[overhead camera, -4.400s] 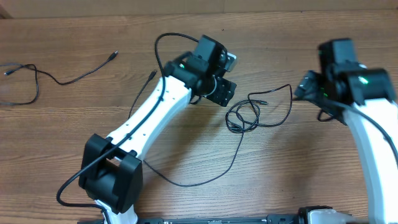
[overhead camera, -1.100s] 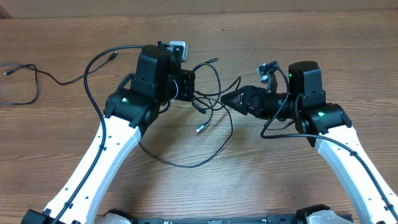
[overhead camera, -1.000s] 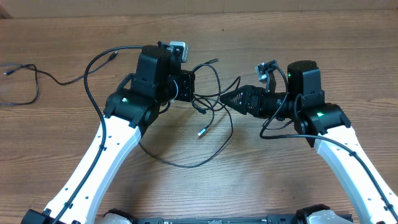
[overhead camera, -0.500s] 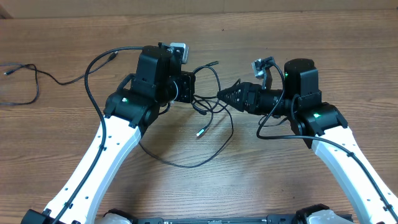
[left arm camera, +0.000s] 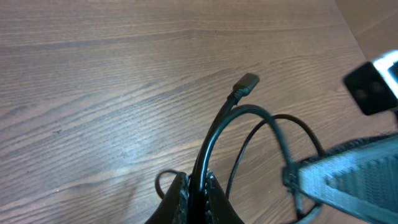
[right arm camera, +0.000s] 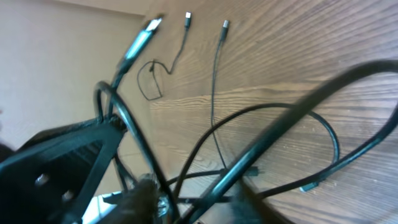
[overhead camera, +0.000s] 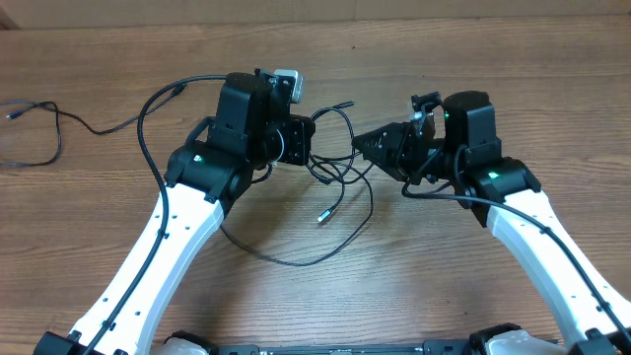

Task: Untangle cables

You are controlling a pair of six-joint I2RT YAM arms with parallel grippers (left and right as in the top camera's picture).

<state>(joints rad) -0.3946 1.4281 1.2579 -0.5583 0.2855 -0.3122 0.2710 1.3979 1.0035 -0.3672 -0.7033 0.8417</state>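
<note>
Surface: a wood-grain desk [overhead camera: 434,286], with a pale wall [right arm camera: 50,62] beyond its far edge.
Left pincer [left arm camera: 198,186]: squeezed tight on two black strands of the cables [overhead camera: 340,173]; one rose from between its fingers and ended in a small plug [left arm camera: 247,83].
Right pincer [overhead camera: 361,144]: faced the left one, just beside it, with strands between its fingers; its own view was blurred, so a grip could not be told.
Tangle: hung between both pincers, mid-desk toward the far edge, one loop trailing toward the near edge.
Loose cord [overhead camera: 49,123]: lay well apart, near the left edge.
</note>
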